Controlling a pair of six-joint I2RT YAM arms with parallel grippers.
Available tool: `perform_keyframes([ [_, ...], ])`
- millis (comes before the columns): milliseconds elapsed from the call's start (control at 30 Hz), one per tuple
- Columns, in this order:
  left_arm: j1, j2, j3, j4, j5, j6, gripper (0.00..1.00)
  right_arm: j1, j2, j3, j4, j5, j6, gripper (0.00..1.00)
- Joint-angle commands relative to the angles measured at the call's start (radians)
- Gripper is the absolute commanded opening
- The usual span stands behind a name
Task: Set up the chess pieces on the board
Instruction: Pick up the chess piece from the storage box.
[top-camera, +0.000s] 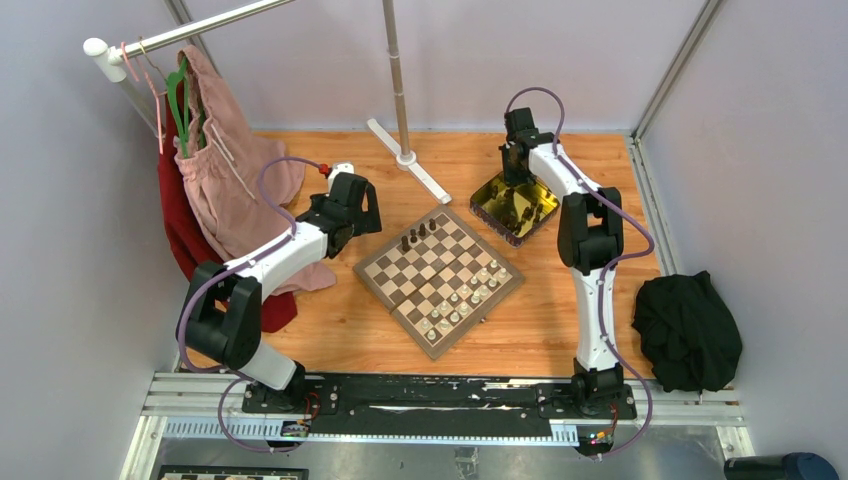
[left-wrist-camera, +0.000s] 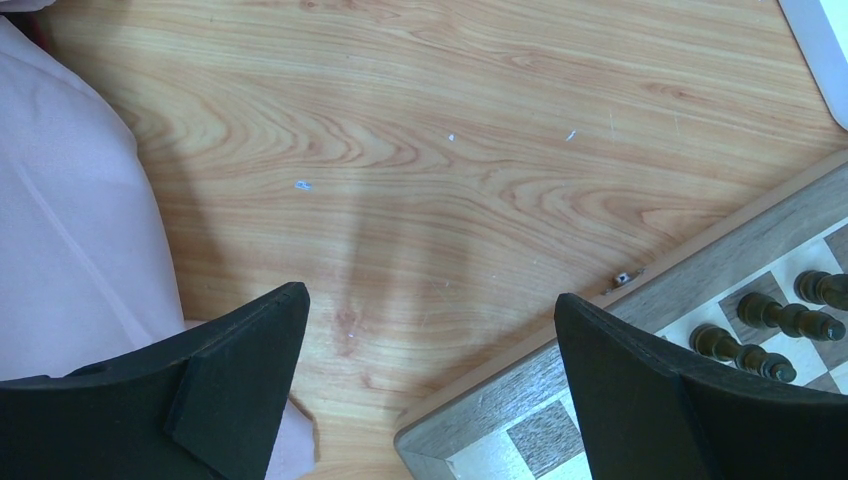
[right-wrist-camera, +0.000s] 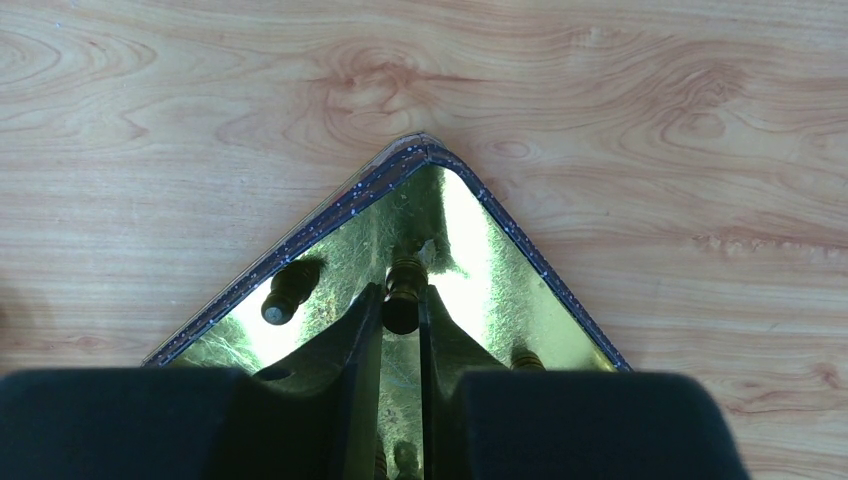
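The chessboard (top-camera: 437, 268) lies turned like a diamond at mid-table. A few dark pieces (top-camera: 419, 234) stand near its far corner and several pale pieces (top-camera: 468, 296) along its near right edge. My left gripper (left-wrist-camera: 430, 330) is open and empty above the bare table just off the board's left corner (left-wrist-camera: 500, 405); three dark pieces (left-wrist-camera: 785, 320) show at its right. My right gripper (right-wrist-camera: 401, 300) reaches into the gold tin (top-camera: 514, 204) and is shut on a dark brown chess piece (right-wrist-camera: 403, 290). Another dark piece (right-wrist-camera: 287, 290) lies in the tin to its left.
Pink and red clothes (top-camera: 225, 180) hang from a rack at the far left, with pink cloth (left-wrist-camera: 70, 260) beside my left gripper. A stand pole with its white base (top-camera: 405, 150) stands behind the board. A black cloth heap (top-camera: 688, 330) lies at the right.
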Motion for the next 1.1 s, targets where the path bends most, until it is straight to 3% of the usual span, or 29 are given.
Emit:
perform_keyframes([
  [0,0.007,0.005,0.023,0.009,0.006,0.004,1.00,-0.017,-0.004,0.014,-0.016,0.004,-0.013,0.01],
  [767,0.007,-0.034,0.026,-0.006,0.000,0.010,1.00,-0.014,-0.126,-0.042,0.029,-0.030,-0.036,0.00],
  [1067,0.008,-0.045,0.022,-0.001,0.005,-0.001,1.00,0.070,-0.206,-0.045,-0.012,-0.067,-0.061,0.00],
])
